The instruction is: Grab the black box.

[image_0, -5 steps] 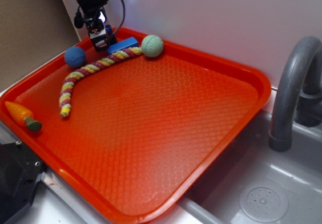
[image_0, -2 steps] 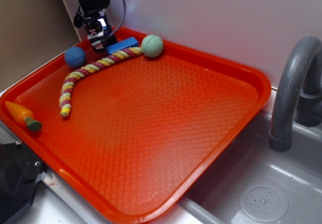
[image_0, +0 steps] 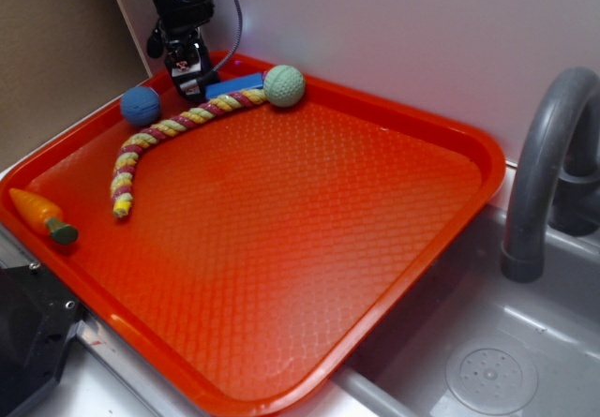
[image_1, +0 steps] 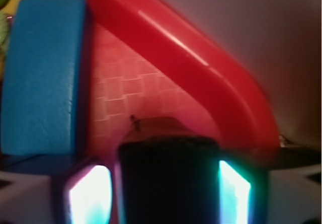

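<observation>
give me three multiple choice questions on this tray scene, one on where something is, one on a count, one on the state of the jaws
1. Where does the toy carrot lie?
A. near left corner of the tray
B. in the sink
C. beside the green ball

2. How many balls are on the tray?
A. one
B. two
C. four

3. How do the jaws of the gripper stand?
A. wide open over nothing
B. out of view
C. closing on the black box

Answers: 1 A, the carrot sits by the near left rim. 2 B, a blue ball and a green one. 3 C, the wrist view shows the box filling the gap between them.
</observation>
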You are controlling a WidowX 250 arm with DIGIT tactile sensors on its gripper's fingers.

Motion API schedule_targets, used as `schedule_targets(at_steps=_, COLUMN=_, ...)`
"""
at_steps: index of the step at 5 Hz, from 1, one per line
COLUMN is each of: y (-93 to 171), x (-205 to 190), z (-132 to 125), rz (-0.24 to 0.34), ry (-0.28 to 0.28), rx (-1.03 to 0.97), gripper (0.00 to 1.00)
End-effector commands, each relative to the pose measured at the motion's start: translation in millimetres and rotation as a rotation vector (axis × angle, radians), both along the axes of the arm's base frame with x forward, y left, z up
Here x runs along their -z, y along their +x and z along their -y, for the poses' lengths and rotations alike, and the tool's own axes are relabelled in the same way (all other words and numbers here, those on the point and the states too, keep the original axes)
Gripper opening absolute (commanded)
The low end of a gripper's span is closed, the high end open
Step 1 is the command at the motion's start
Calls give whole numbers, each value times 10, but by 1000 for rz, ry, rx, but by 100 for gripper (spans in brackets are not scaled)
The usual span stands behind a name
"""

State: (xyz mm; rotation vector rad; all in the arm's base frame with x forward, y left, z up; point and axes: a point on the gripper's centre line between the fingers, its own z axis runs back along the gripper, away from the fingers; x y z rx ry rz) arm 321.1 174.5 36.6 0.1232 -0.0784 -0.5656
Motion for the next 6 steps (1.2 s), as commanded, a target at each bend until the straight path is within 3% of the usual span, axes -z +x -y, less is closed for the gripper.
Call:
schedule_targets(at_steps=1, y=-67, x=-788, z=441, rz=131, ry=23, rx=-63, gripper=0)
schedule_targets(at_steps=2, y=-364, x=-1303, z=863, rz=205, ry=-12, rx=-183, gripper=0)
schedule_targets(at_steps=3, y=-612, x=-1771, z=1272, rz=180, ry=60, rx=-270, gripper=0)
schedule_targets(at_steps=4, y=-768, x=-2260, z=1424, rz=138, ry=-25, rx=-288, gripper=0)
schedule_targets(at_steps=5, y=-891, x=-2249, z=1562, rz=67, ry=-27, rx=-320, gripper=0)
schedule_targets(at_steps=6, y=-908, x=-2125, z=1572, rz=47, ry=-13, rx=-356, gripper=0)
